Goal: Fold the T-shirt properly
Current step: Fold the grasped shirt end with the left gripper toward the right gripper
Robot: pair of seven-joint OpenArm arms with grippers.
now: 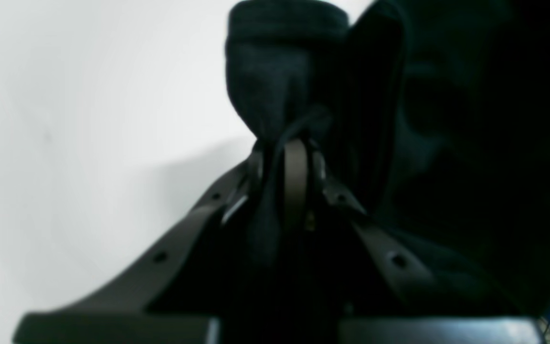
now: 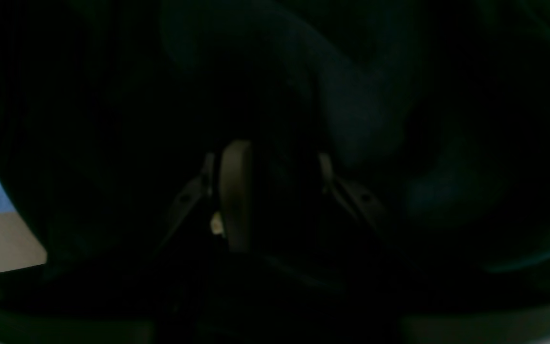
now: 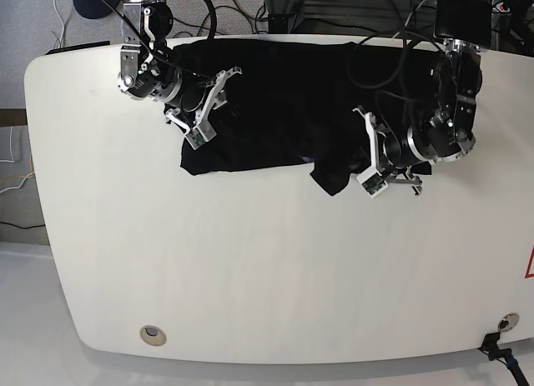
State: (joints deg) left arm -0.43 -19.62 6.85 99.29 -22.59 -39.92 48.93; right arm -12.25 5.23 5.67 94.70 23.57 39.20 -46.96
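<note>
The black T-shirt (image 3: 284,94) lies spread and rumpled across the far part of the white table (image 3: 250,269). My left gripper (image 3: 367,171) is at the shirt's near right edge, where a cloth corner hangs toward the front. In the left wrist view it (image 1: 289,143) is shut on a bunched fold of the shirt (image 1: 275,62). My right gripper (image 3: 204,111) is on the shirt's left side. In the right wrist view it (image 2: 275,157) is part open above dark cloth (image 2: 361,95), with nothing between its jaws. The neck tag is hidden.
Cables and equipment (image 3: 250,7) crowd the table's far edge. A round hole (image 3: 152,334) sits at the near left corner and a cable end (image 3: 501,353) at the near right. The table's left edge curves beside my right arm.
</note>
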